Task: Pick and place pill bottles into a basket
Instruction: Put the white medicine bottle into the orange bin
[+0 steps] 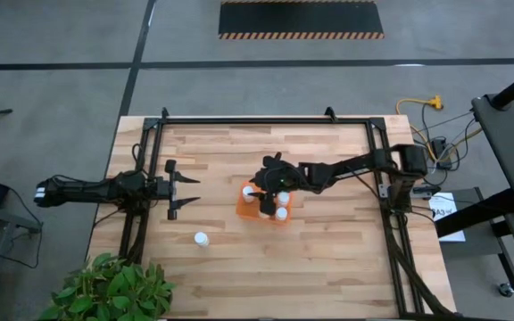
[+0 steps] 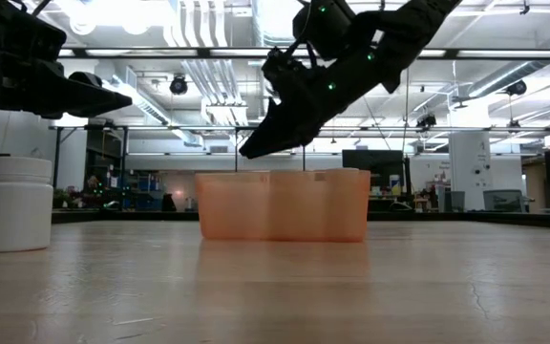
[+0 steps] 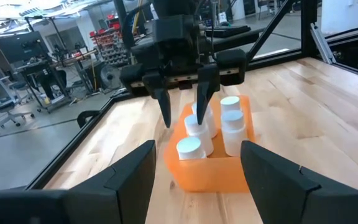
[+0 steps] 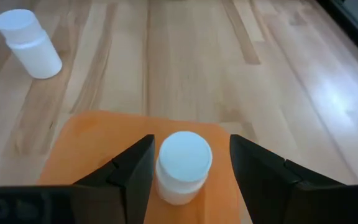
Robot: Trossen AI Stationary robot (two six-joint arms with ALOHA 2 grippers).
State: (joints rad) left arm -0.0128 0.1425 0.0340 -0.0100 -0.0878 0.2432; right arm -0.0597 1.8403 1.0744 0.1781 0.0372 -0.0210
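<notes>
Hovering over the basket [image 1: 263, 207], the right gripper [image 1: 262, 191] hangs with fingers spread, grasping nothing.

From where I stand, five pill bottles [image 3: 190, 147] sit in the orange basket mid-table, and a sixth bottle [image 1: 202, 239] stands alone on the table [image 1: 328, 267] nearer the left gripper [image 1: 186, 190], which waits open beside the basket.

The table [image 1: 328, 259] is seen from straight overhead and from tabletop level; the basket [image 1: 250, 208] is viewed closely by 2 wrist cameras.
</notes>
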